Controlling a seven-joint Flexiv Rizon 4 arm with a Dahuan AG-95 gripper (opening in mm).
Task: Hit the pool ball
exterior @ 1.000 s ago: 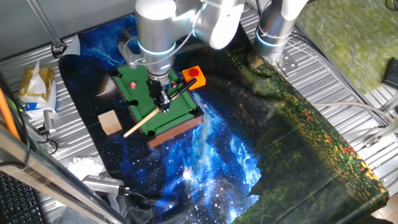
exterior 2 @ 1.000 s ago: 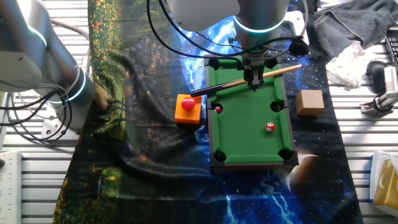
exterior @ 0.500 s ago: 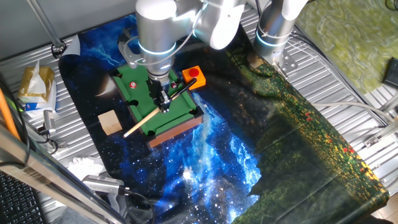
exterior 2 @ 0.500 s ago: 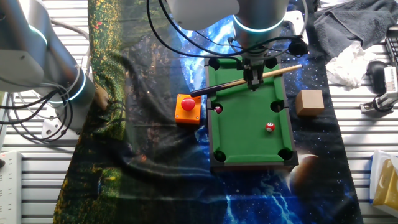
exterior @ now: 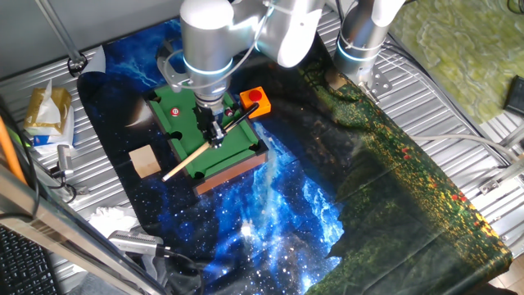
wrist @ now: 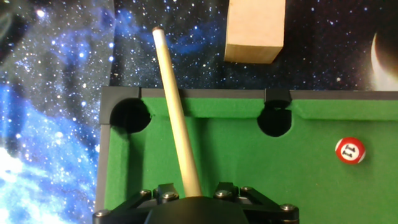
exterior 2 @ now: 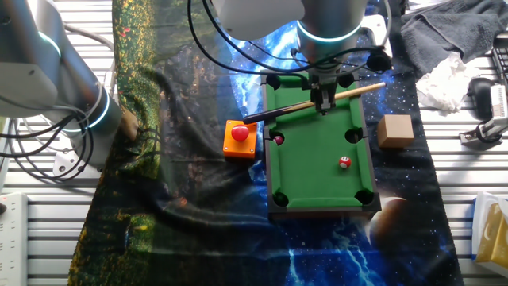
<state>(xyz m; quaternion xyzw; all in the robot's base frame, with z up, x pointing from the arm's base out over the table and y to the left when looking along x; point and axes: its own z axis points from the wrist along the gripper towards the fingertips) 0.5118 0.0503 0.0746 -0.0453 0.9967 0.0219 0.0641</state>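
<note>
Bright red pool ball [wrist: 349,150], white spot reading 11, sits at three o'clock on green felt; end effector [exterior 2: 321,102] pinches the cue [wrist: 176,124] over the starry-clothed counter [exterior 2: 198,238]

The arm [exterior: 214,37] is looking like fat silver-grey cylinders with glossy white covers; a thin glowing cyan ring [exterior: 202,67] is wrapping each joint; black cables [exterior 2: 208,44] are looping loose off the wrist; the gripper [exterior 2: 323,102] is showing up small, black and boxy; in the hand view its dark housing [wrist: 196,208] is sporting little silver screws [wrist: 166,195].
</note>
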